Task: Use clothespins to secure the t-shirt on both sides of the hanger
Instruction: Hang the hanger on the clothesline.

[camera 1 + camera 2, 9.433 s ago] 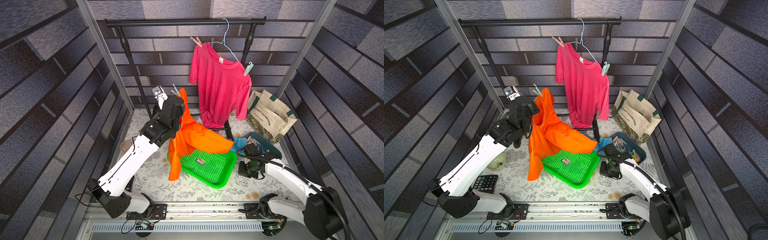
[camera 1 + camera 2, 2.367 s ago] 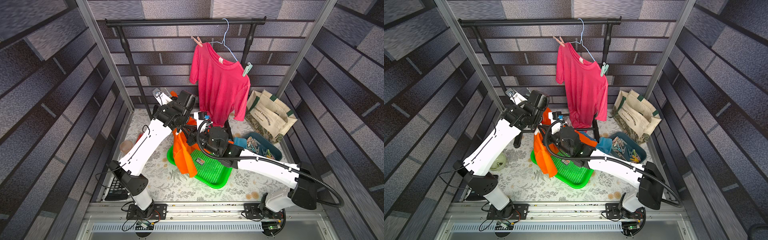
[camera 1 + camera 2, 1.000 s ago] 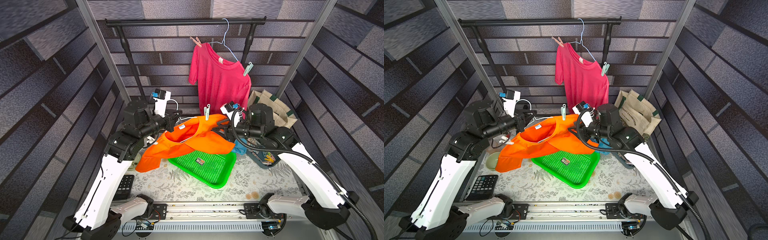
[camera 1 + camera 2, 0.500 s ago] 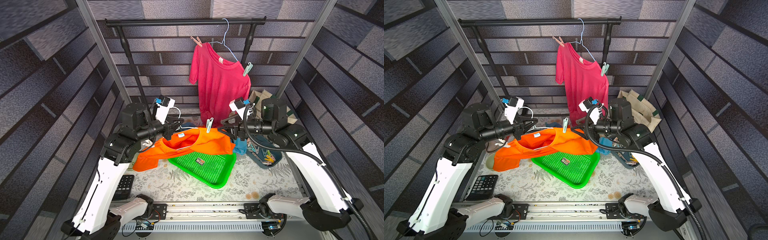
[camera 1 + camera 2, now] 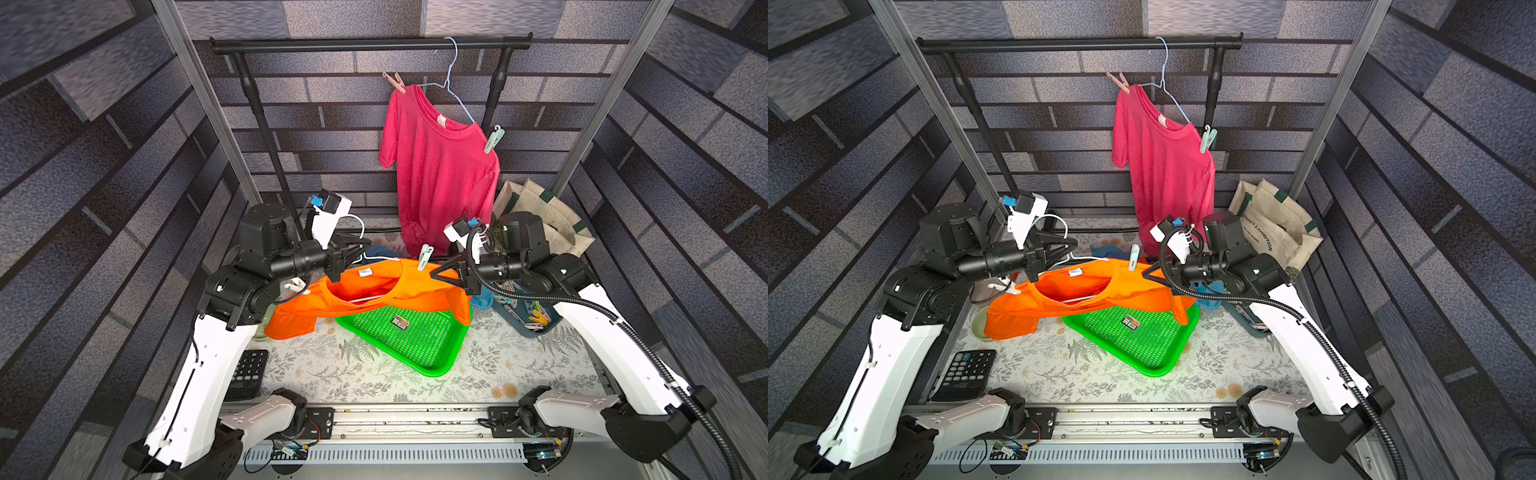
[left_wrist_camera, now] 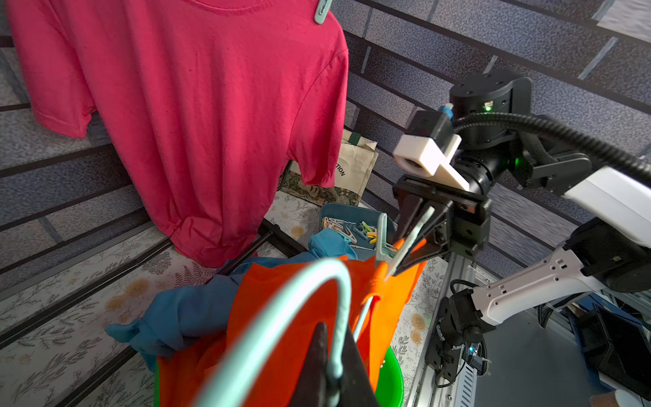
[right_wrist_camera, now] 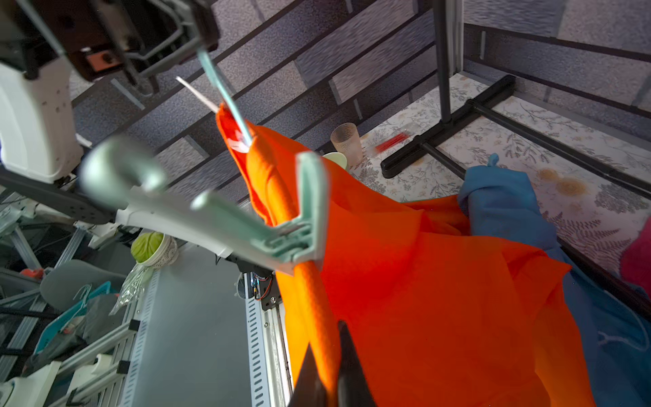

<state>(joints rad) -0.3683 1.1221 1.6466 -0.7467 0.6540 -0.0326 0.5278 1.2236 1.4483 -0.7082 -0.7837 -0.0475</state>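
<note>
Close up, the left gripper (image 6: 334,340), jaws closed, pinches the hook of a pale mint wire hanger (image 6: 267,303) that carries an orange t-shirt (image 6: 391,310). Beyond it, the right gripper (image 6: 392,267) clamps the shirt's far shoulder, seemingly just beside a mint plastic clothespin (image 6: 382,239). A pink t-shirt (image 6: 197,123) hangs farther off.

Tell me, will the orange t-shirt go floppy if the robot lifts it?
Probably floppy: the orange t-shirt sags between the left gripper and the right gripper, one sleeve drooping. Likely light: one small mint clothespin seems enough to pin its shoulder.
</note>
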